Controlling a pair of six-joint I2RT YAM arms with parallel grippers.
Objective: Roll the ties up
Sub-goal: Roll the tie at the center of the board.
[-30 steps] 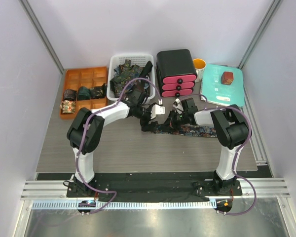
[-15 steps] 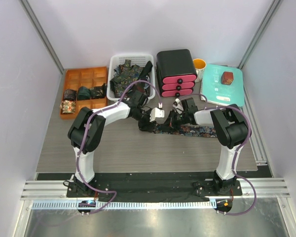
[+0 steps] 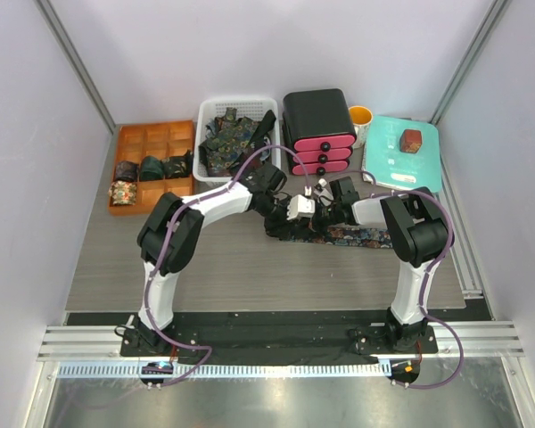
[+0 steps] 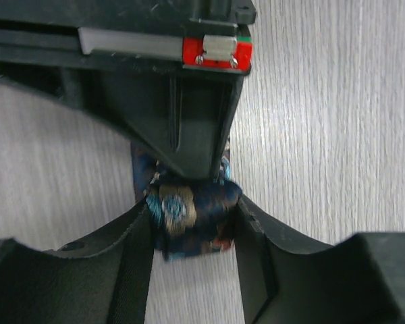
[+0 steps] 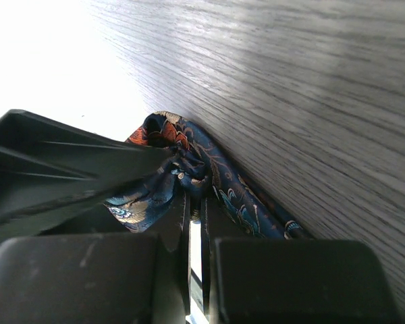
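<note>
grey table [image 3: 223, 259], left claw [image 4: 192, 233] gripping rolled tie [image 4: 187, 214], right claw [image 5: 194, 202] pinching it

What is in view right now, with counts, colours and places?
table: one, grey wood, under everything.
tie: one, dark paisley, mid-table, left end rolled.
organiser: one, orange, back left.
rolls: four, three dark, one pale, in the organiser.
basket: one, white, back, holding loose ties.
drawers: one unit, black and pink, back centre.
cup: one, yellow, right of drawers.
tray: one, teal, back right.
box: one, red-brown, on tray.
left pincer: one, black, shut on the tie's rolled end.
right pincer: one, black, shut on the same end.
</note>
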